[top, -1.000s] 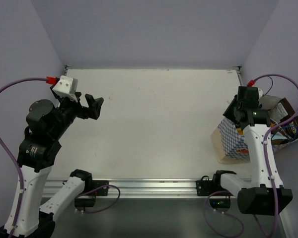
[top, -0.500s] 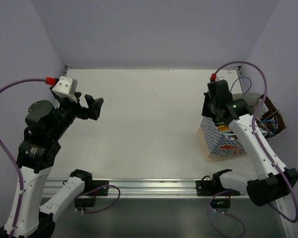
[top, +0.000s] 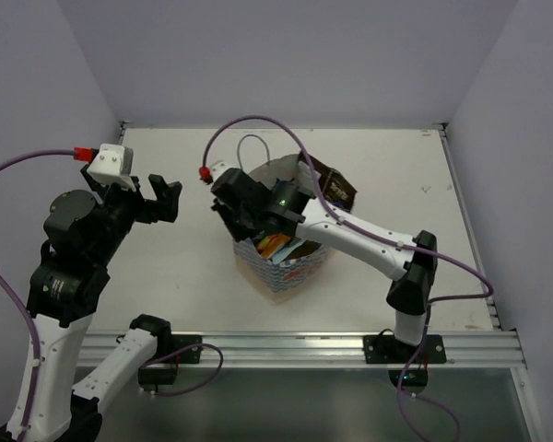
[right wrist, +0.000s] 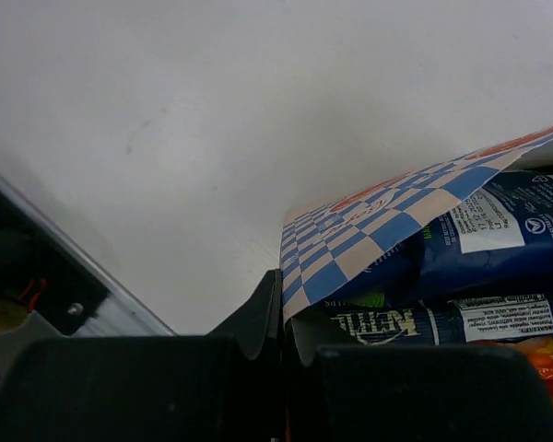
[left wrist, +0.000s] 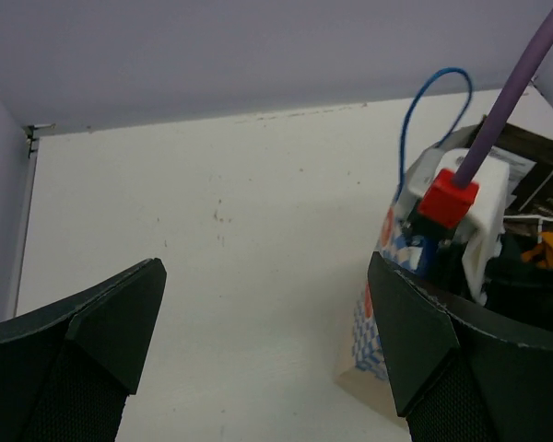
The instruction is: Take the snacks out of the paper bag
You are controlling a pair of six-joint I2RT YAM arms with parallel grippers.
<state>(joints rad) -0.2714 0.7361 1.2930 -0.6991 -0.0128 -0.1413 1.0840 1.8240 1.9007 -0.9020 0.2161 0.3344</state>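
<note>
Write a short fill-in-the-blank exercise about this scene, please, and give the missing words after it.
1. The right claw is ____ on the rim of the paper bag.
2. The left claw is ____ and holds nothing.
3. The snacks lie ____ the paper bag.
4. Its checkered band is white and ____.

Missing words: shut; open; inside; blue.

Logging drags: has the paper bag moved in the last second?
Yes: the paper bag slid left, from the table's right edge toward its middle, pinched by the right claw.
</note>
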